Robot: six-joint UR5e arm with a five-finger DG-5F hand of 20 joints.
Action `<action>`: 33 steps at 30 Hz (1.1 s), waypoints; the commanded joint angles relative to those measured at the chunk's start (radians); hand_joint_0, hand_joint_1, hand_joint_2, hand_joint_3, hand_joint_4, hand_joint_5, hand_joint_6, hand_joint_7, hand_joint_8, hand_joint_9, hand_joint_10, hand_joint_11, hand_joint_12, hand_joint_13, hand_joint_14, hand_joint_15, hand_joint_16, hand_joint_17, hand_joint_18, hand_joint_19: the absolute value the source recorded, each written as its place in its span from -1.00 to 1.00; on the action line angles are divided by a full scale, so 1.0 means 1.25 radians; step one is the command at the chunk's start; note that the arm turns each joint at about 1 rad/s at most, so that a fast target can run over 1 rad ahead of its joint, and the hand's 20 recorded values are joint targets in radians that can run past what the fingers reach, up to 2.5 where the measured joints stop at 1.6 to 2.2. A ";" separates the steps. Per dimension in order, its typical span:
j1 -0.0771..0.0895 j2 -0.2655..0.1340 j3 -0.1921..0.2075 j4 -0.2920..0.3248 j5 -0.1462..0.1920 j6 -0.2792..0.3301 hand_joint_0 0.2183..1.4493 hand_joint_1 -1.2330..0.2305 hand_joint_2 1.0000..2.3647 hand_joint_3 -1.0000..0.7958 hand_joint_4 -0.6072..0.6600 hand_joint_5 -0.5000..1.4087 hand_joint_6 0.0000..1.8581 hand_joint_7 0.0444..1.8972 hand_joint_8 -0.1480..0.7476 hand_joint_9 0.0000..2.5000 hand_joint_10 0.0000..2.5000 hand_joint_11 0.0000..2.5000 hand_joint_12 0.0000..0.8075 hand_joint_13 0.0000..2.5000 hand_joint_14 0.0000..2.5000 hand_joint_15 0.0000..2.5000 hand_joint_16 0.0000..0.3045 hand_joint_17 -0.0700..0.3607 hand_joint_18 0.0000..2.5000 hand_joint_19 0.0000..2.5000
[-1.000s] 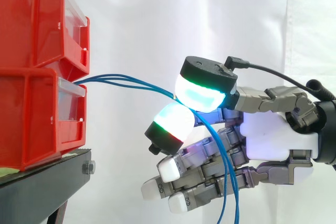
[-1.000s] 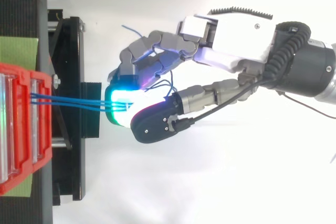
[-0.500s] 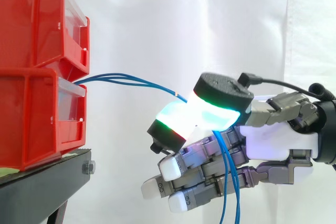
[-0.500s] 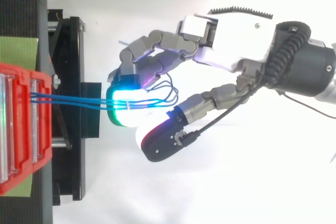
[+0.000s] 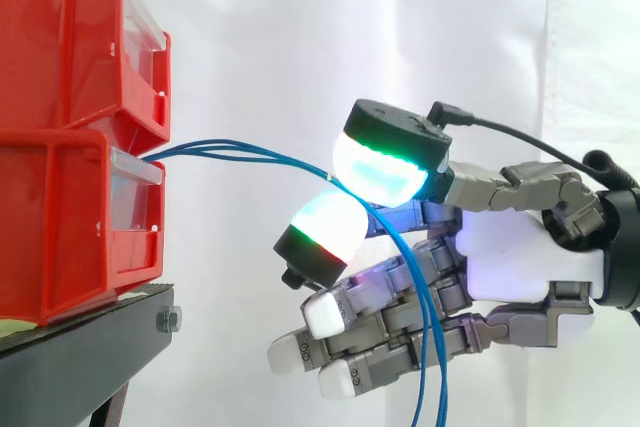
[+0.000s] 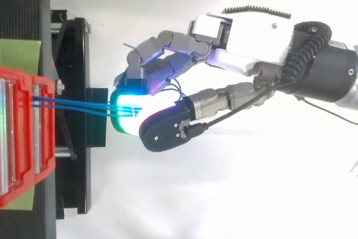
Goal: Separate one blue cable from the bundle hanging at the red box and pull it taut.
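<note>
Robot hand (image 5: 520, 262) reaching in from right, pinching blue cables (image 5: 250, 154) between glowing thumb pad (image 5: 385, 162) above and finger pad (image 5: 325, 232) below. Remaining fingers lying half-curled underneath. Blue cables leaving front of lower red bin (image 5: 60, 217), arching gently across open gap to pinch point, then dropping loose past fingers to lower edge of side view. Lower red bin sitting on black stand (image 5: 70, 357), upper red bin (image 5: 70, 37) stacked on top, white curtain (image 5: 300, 27) hanging behind. From above, blue cables running side by side from bin onto green-lit pad.
</note>
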 commanded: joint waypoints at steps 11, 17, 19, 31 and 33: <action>-0.001 0.001 0.004 -0.002 0.001 0.000 -0.06 -0.47 -1.00 -0.44 -0.01 -0.68 -0.01 0.29 0.01 -0.29 -0.99 -0.56 -0.29 -0.58 -1.00 -0.92 -0.77 -0.30 -0.59 -0.81; -0.003 0.001 0.010 -0.013 0.000 0.000 -0.18 -0.51 -1.00 -0.44 0.17 -0.66 -0.01 0.30 0.02 -0.26 -0.99 -0.56 -0.31 -0.57 -1.00 -0.92 -0.77 -0.31 -0.58 -0.82; -0.005 0.001 0.016 -0.024 -0.004 0.001 -0.26 -0.50 -1.00 -0.44 0.22 -0.65 -0.01 0.24 0.02 -0.25 -0.99 -0.56 -0.31 -0.58 -1.00 -0.91 -0.77 -0.31 -0.58 -0.81; -0.011 0.001 0.045 -0.106 -0.026 0.001 -0.39 0.06 -1.00 -0.44 0.14 -0.65 -0.03 0.09 0.03 -0.22 -0.99 -0.57 -0.31 -0.58 -1.00 -0.90 -0.78 -0.32 -0.62 -0.78; -0.011 0.001 0.044 -0.107 -0.031 0.001 -0.36 0.04 -1.00 -0.44 0.12 -0.65 -0.03 0.12 0.04 -0.22 -0.99 -0.57 -0.32 -0.58 -1.00 -0.89 -0.78 -0.33 -0.63 -0.78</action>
